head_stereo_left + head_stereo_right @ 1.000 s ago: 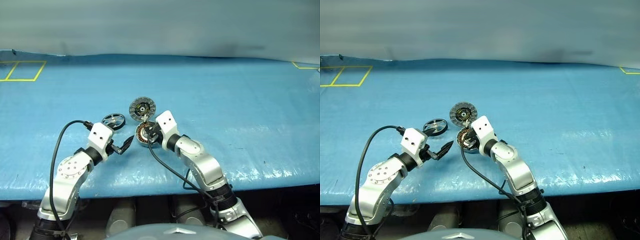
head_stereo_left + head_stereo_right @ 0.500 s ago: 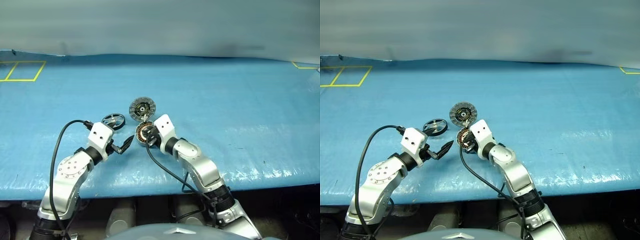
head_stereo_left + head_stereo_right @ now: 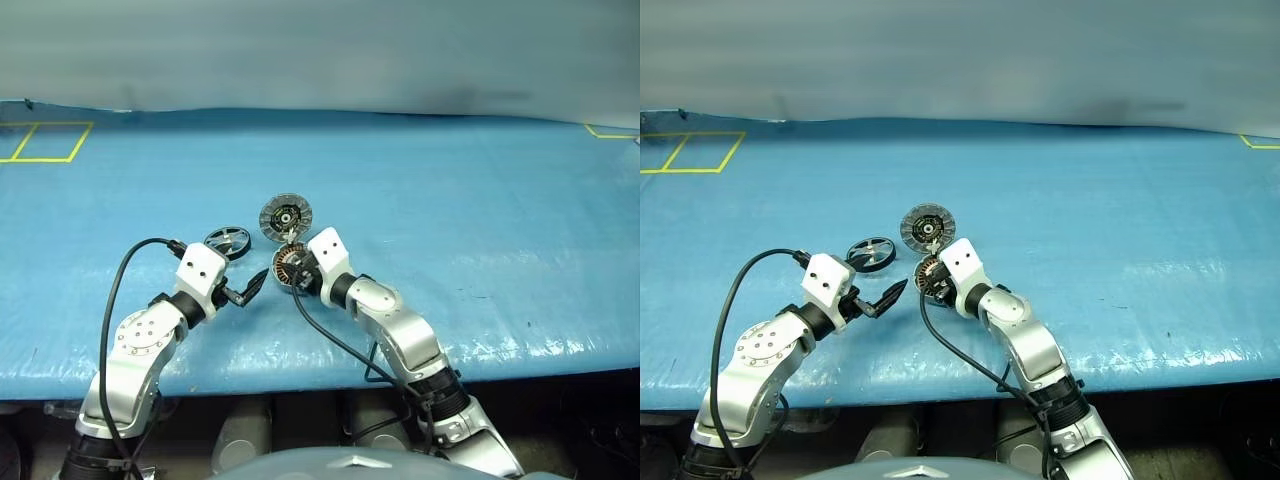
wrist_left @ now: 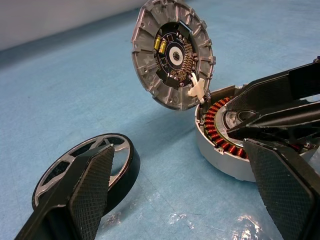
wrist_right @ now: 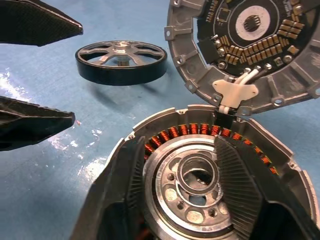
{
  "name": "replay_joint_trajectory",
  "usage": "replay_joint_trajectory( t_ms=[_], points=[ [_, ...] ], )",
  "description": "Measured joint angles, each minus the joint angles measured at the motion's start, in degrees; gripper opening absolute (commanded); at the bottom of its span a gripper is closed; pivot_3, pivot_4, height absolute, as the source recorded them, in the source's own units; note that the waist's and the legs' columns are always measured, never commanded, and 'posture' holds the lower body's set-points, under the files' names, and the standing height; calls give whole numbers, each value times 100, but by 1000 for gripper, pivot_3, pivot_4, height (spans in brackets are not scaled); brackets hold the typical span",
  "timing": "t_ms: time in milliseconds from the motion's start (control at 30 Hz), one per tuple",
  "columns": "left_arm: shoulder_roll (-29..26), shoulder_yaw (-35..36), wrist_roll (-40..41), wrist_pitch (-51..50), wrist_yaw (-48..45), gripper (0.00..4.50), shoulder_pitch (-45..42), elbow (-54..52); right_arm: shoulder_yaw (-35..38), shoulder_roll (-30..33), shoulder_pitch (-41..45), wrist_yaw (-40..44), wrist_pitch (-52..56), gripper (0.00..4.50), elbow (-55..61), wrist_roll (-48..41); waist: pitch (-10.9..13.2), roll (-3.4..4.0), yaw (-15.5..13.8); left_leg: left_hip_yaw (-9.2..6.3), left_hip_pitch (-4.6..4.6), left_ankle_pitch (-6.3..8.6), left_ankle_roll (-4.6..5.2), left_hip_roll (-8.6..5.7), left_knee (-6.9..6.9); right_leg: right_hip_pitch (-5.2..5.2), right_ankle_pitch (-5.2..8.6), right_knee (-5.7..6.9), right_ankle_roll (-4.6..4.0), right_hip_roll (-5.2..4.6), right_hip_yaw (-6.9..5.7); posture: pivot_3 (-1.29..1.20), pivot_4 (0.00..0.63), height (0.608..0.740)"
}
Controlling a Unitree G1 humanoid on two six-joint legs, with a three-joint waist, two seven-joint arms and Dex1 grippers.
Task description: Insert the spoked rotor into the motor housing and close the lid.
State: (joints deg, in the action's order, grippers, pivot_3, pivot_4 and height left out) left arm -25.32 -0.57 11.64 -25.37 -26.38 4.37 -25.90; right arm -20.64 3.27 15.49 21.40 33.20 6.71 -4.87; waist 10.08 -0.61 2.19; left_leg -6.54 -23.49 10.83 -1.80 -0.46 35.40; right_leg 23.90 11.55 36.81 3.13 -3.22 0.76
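The motor housing [image 4: 227,150] lies open on the blue counter [image 3: 480,210], its lid [image 4: 172,55] tilted up behind, the spoked rotor [image 4: 85,167] just beside it, the right hand [image 5: 185,200] parted inside it, the left hand [image 3: 252,287] spread wide nearby.

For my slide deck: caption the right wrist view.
Right gripper over the open motor housing, lid raised, spoked rotor on the blue sheet.

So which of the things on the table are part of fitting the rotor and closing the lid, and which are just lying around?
Part of the job:
- spoked rotor, lying flat on the sheet
- motor housing, open, windings showing
- lid, standing open at the housing's edge

Just lying about:
- blue sheet covering the table
- yellow tape marks at the far left
- nothing else loose that I can see
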Motion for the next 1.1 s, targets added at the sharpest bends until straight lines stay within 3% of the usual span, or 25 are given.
replay_joint_trajectory(
  t_ms=[133,167,233,467,1100],
  points=[
    [3,0,1,6,0,4500,0,0,112,38,-11,94,378,2928,459,-180,0,0,-6,0,-4,0,0,-1,0,4,0,-1,0,0,0,0,150,740],
    [3,0,1,7,0,4500,1,0,156,25,-3,92,452,2733,610,-252,0,0,-3,-1,-3,0,0,0,-1,4,0,0,0,0,0,0,150,740],
    [4,-1,1,8,-1,4500,-2,0,274,-72,33,59,615,2280,875,-365,0,0,9,-1,-2,0,0,3,-4,7,0,1,0,2,0,0,150,740],
    [12,-4,0,14,-36,4500,-62,9,129,74,173,-257,1043,55,1088,-193,0,0,0,0,-7,0,0,-1,-4,9,0,-1,0,-1,0,0,150,740],
    [-81,-50,37,40,-330,4500,12,7,-150,314,95,-370,1235,55,930,27,0,0,9,0,-7,0,0,0,-4,11,0,-1,-1,0,0,0,150,740]
  ],
)
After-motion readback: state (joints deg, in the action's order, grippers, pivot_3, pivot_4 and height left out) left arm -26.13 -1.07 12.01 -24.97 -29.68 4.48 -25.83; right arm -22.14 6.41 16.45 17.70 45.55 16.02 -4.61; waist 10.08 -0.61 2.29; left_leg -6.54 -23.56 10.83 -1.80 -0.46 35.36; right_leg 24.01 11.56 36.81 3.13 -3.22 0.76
